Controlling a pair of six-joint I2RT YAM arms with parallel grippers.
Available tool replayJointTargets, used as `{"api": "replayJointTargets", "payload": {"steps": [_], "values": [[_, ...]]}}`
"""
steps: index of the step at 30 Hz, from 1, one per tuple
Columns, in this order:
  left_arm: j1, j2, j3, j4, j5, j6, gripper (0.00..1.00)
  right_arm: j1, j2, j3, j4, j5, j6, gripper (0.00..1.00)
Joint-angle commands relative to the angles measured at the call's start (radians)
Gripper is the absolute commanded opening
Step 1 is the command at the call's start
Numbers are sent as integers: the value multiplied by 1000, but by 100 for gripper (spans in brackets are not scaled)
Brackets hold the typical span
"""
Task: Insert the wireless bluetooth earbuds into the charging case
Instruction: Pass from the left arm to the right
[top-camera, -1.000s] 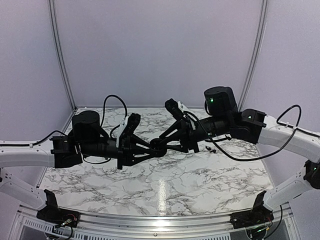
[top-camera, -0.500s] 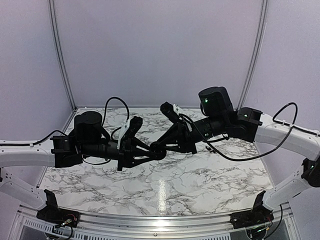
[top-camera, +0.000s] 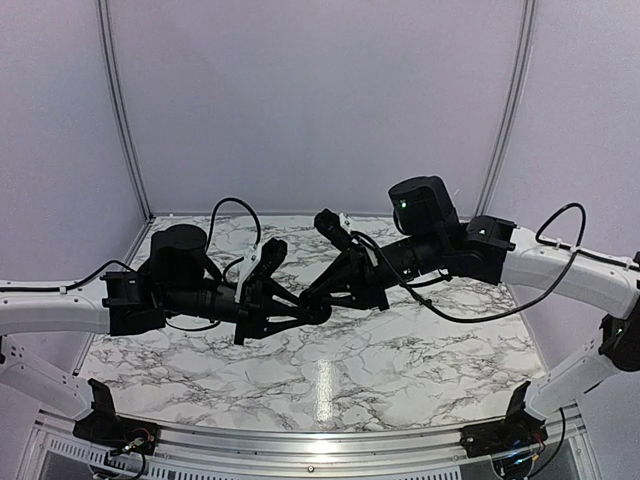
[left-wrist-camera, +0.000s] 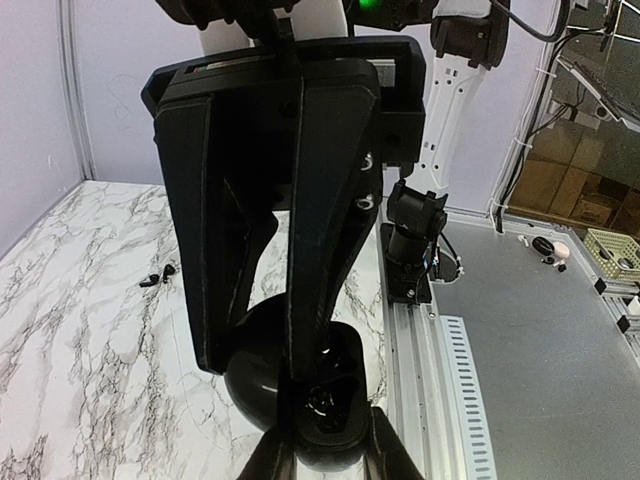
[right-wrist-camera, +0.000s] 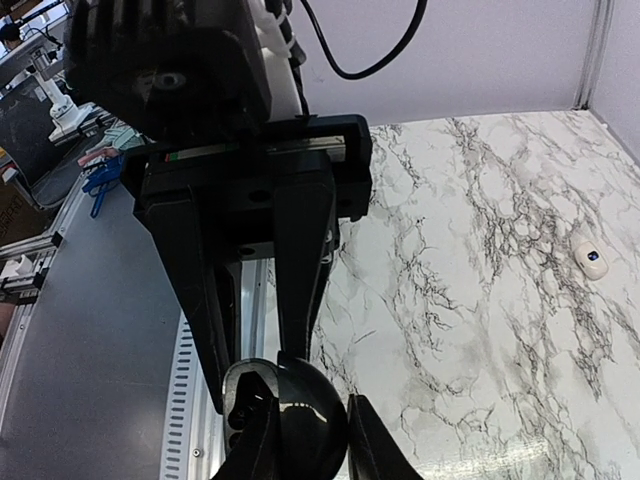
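**Operator:** Left gripper status?

**Technician:** Narrow. Its two fingers are closed on a black round object, which is glossy and held clear of the desk over the centre. In the left wrist view the object appears to be hinged open, with something small and dark inside. What that is cannot be told.

**Operator:** Right gripper status?

**Technician:** Also narrow, and clamped on the same black round object from the opposite side. The two grippers meet tip to tip, with each arm reaching inward from its own side of the desk.

**Operator:** Location of the earbuds?

**Technician:** Two small dark specks lie close together on the marble in the right half of the desk, well back from the near edge. Neither gripper touches them. They cannot be made out in the overhead view.

**Operator:** Location of the charging case?

**Technician:** It is held clear of the desk over the centre, between both grippers. It shows as a glossy black rounded piece. Its lid appears to be open. It is seen in all three views.
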Motion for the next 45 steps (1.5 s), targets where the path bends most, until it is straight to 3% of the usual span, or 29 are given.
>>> {"api": "replayJointTargets", "payload": {"steps": [1,13,15,22,30,45], "values": [[-1,-5,36,43,-9,22,0,13,26,40,-5,-33,8,24],[-1,-30,23,37,-65,37,0,13,15,34,-3,-39,-2,4],[-1,-31,21,37,-74,37,4,14,11,32,3,-35,-2,0],[0,-43,12,38,-112,36,34,12,-16,22,27,-13,0,0],[0,-48,-2,38,-118,34,50,8,-76,-17,125,9,19,0],[-9,-55,2,114,-68,7,52,8,-84,-50,248,41,54,0]]}}
